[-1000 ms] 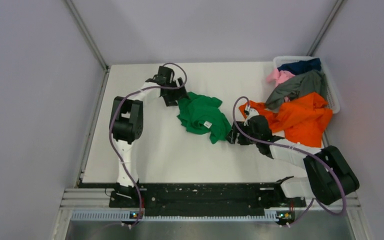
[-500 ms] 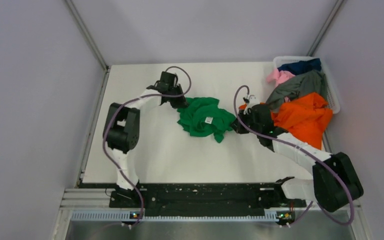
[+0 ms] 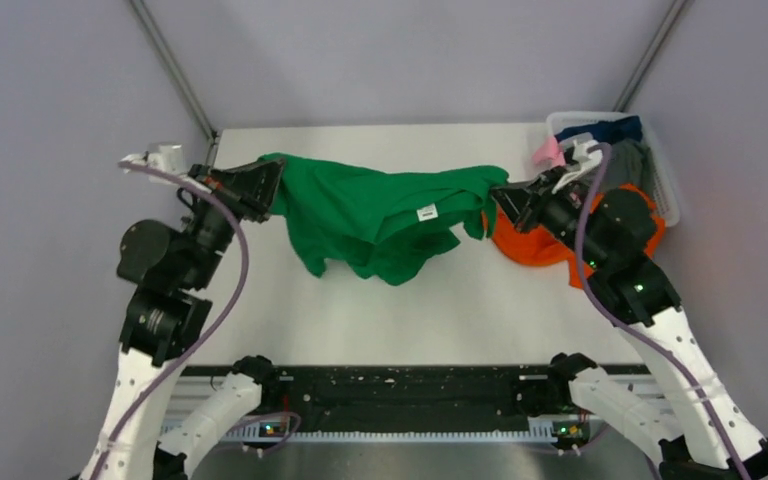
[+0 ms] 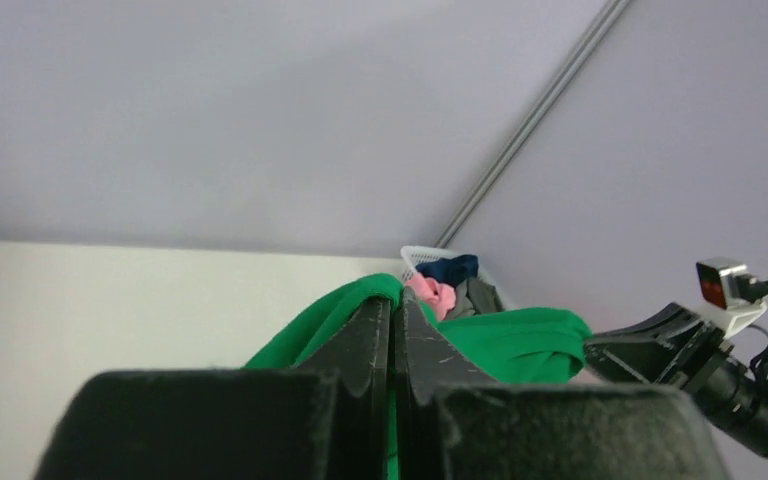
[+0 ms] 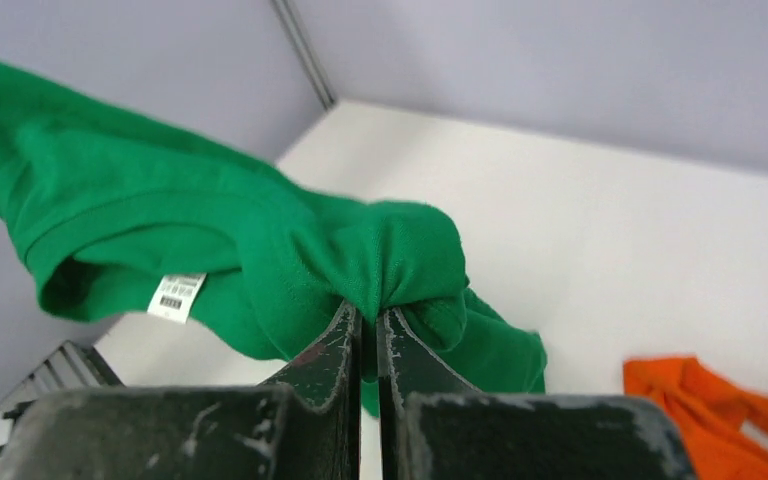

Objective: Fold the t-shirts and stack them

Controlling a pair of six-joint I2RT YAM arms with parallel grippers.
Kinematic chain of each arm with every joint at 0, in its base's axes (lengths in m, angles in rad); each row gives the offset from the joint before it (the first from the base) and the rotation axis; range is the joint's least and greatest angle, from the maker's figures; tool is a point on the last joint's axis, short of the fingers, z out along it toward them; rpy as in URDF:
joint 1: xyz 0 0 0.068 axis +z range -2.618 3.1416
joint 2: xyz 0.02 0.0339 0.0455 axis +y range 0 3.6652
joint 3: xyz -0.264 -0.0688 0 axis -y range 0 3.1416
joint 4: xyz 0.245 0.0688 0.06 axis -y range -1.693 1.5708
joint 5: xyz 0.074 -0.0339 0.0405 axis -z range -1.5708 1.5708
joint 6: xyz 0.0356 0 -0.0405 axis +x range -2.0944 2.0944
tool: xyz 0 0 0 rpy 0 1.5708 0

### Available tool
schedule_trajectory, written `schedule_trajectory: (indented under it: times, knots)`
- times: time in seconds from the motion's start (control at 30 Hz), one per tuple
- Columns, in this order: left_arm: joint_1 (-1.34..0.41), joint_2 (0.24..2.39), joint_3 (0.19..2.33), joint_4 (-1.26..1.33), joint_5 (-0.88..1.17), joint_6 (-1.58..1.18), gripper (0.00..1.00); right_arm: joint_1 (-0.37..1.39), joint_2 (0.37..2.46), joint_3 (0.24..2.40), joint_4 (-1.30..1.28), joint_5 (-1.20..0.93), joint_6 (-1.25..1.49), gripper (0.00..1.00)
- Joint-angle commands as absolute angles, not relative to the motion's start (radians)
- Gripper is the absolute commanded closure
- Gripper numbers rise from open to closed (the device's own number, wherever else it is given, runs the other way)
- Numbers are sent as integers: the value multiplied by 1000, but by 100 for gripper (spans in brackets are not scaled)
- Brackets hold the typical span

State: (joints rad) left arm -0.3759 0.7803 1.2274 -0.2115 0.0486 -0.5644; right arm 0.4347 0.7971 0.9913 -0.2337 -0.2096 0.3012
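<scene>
A bright green t-shirt [image 3: 370, 212] hangs stretched in the air above the table between both arms, its white label [image 3: 426, 212] facing up. My left gripper [image 3: 272, 180] is shut on its left end, and the green cloth [image 4: 340, 312] bunches over the tips [image 4: 394, 304]. My right gripper [image 3: 496, 196] is shut on its right end, the fabric [image 5: 260, 240] pinched at the tips [image 5: 369, 312]. An orange t-shirt [image 3: 545, 245] lies under the right arm. Pink [image 3: 548, 150], grey [image 3: 636, 160] and navy blue [image 3: 610, 129] shirts fill the basket.
The white plastic basket [image 3: 668, 196] stands at the table's back right corner, seen too in the left wrist view as a basket [image 4: 418, 258]. White table top [image 3: 380, 310] stretches below the hanging shirt. Frame posts [image 3: 170, 66] rise at the back corners.
Both grippers shut on the green t-shirt's ends, lifted it off the table and pulled apart, spreading it in the air. The left arm swung left, the right arm rose toward the basket.
</scene>
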Motion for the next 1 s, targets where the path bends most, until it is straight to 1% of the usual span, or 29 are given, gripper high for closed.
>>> schedule_trajectory:
  times: [0.0,0.1,0.27,0.33,0.4,0.5,0.6,0.7,0.77,0.83,0.9,0.97]
  knots:
    - [-378,667,1266,-270,49,-520,100,441,758,1188,-258,-327,258,100]
    - [-379,616,1340,-277,70,-510,100,441,764,1307,-247,-370,266,100]
    - [-378,631,1498,-305,143,-510,100,441,814,1493,-229,-452,299,100]
    - [-378,661,1541,-304,122,-506,100,441,845,1546,-240,-449,286,100]
    - [-378,705,1565,-306,73,-493,100,440,876,1574,-238,-395,260,100]
    - [-377,790,1576,-311,-34,-494,100,442,913,1547,-159,-306,199,100]
    - [-379,897,1593,-312,-120,-467,100,441,988,1555,-140,-176,138,100]
    - [-378,1020,1637,-313,-255,-425,100,441,1101,1572,-119,-27,73,100]
    - [-365,1117,1689,-321,-330,-384,100,439,1203,1595,-94,-4,26,100]
    - [-314,1225,1777,-355,-315,-384,100,430,1296,1664,-87,44,6,100]
    - [-221,1348,1910,-417,-205,-437,100,408,1394,1768,-91,55,-24,100]
    - [-140,1461,2052,-466,-92,-484,100,379,1486,1908,-130,52,8,100]
